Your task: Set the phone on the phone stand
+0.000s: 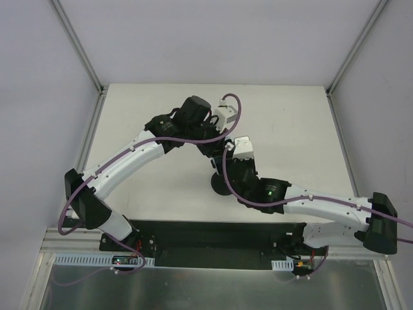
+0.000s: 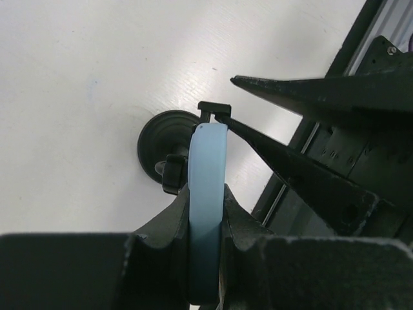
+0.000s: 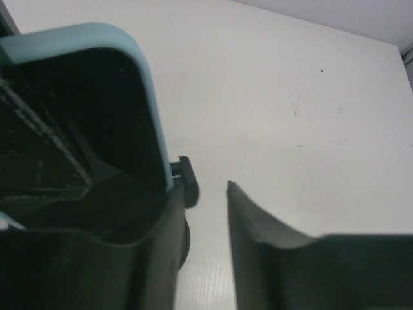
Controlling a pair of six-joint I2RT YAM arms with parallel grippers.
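White tabletop [image 1: 290, 123] is filling the overhead view, where I am watching the left arm [image 1: 139, 158] and right arm [image 1: 329, 208] meeting over its middle. The round black base of the phone stand [image 1: 218, 185] is peeking out beneath them, and I cannot make out the phone there. Through the left wrist camera, the left gripper [image 2: 207, 197] is pinching the phone [image 2: 208, 161] edge-on, light blue rim upright. Its far end is sitting right by the stand's clamp head [image 2: 213, 110], though I cannot tell whether they touch. The right gripper [image 2: 224, 98] is reaching in toward that clamp. Through the right wrist camera, the right gripper [image 3: 203, 194] is standing spread, gripping nothing, with the phone's [image 3: 97, 116] dark screen just beside one finger.
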